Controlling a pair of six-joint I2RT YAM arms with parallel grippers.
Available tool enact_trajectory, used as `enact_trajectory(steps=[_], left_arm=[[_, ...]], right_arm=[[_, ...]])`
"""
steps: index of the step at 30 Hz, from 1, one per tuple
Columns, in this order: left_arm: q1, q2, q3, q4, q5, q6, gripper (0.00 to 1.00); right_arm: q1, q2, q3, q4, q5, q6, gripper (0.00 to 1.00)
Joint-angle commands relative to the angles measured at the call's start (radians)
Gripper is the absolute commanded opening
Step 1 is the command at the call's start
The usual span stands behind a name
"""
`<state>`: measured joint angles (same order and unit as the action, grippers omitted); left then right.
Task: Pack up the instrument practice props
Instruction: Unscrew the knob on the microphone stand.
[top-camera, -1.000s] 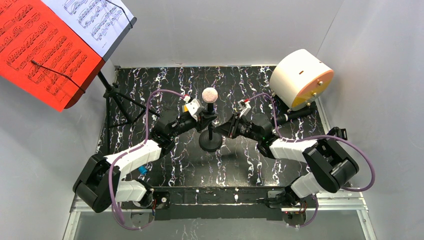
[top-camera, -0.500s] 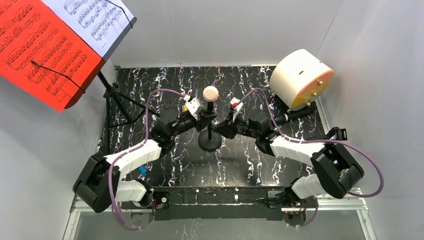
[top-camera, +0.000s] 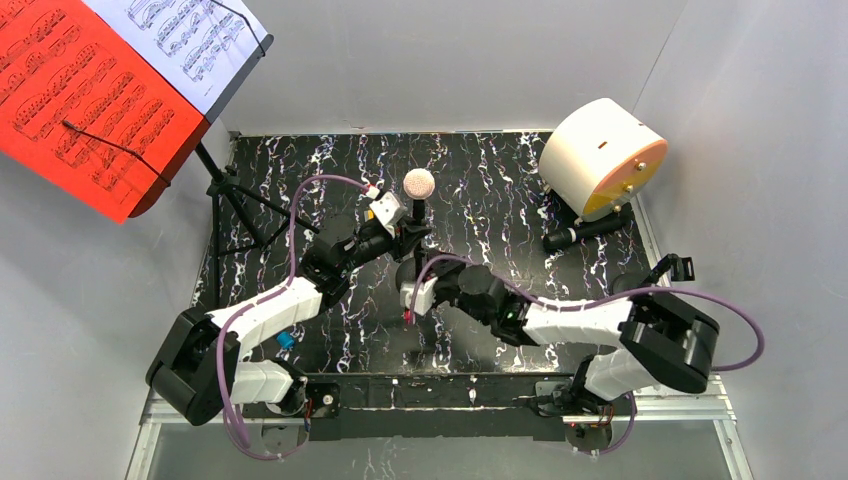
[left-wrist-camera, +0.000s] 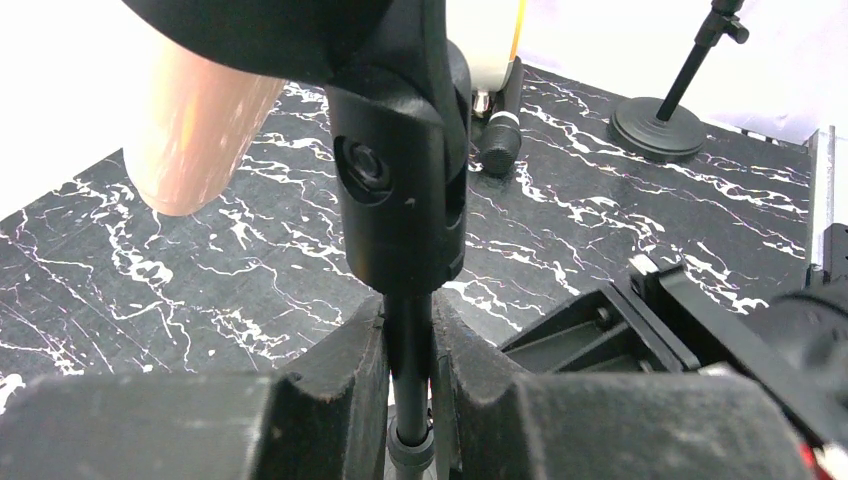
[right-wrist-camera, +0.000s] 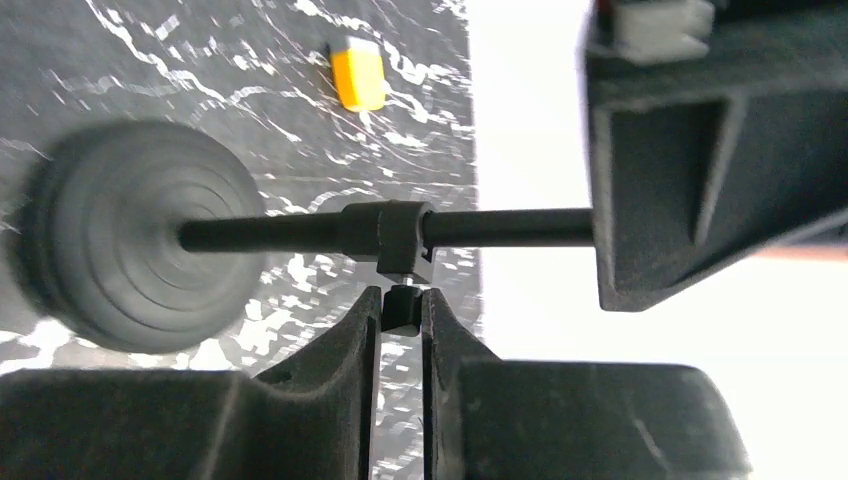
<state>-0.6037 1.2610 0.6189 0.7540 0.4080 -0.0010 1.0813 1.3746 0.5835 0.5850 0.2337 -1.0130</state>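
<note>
Left claw (left-wrist-camera: 408, 335) is clamped on the pole (left-wrist-camera: 409, 385) just under the clip (left-wrist-camera: 400, 180) of the mic (top-camera: 419, 183). Right claw (right-wrist-camera: 401, 318), narrow, pinches the pole's collar knob (right-wrist-camera: 402, 302) near the base (right-wrist-camera: 120, 235).

Plain pale-grey walls (top-camera: 450, 60) closed in three sides of a black tabletop (top-camera: 480, 170) veined with white marbling. A silvery metal rail (top-camera: 690, 405) ran along its near edge. The light was even, and the shadows were soft.
</note>
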Motion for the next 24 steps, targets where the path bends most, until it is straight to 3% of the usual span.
enact_trajectory(steps=[1,5,9,11,18,22,24], left_arm=[[0.005,-0.002,0.040,-0.001,-0.006,0.021,0.00],[0.007,0.001,0.040,-0.002,-0.002,0.020,0.00],[0.007,-0.001,0.038,-0.002,-0.007,0.032,0.00],[0.007,-0.004,0.035,-0.002,-0.007,0.042,0.00],[0.006,-0.012,0.020,-0.002,-0.007,0.101,0.00],[0.006,-0.010,0.014,-0.002,-0.003,0.125,0.00],[0.006,-0.008,0.014,-0.002,0.006,0.126,0.00]], right_arm=[[0.100,0.093,-0.108,0.193,0.204,-0.500,0.01],[0.152,0.184,-0.126,0.305,0.288,-0.607,0.01],[0.171,0.225,-0.125,0.366,0.305,-0.550,0.01],[0.174,0.224,-0.114,0.418,0.310,-0.479,0.06],[0.153,0.100,0.014,0.103,0.261,0.114,0.37],[0.099,0.021,0.026,-0.034,0.124,0.444,0.54],[0.058,-0.022,0.021,-0.079,0.037,0.638,0.57]])
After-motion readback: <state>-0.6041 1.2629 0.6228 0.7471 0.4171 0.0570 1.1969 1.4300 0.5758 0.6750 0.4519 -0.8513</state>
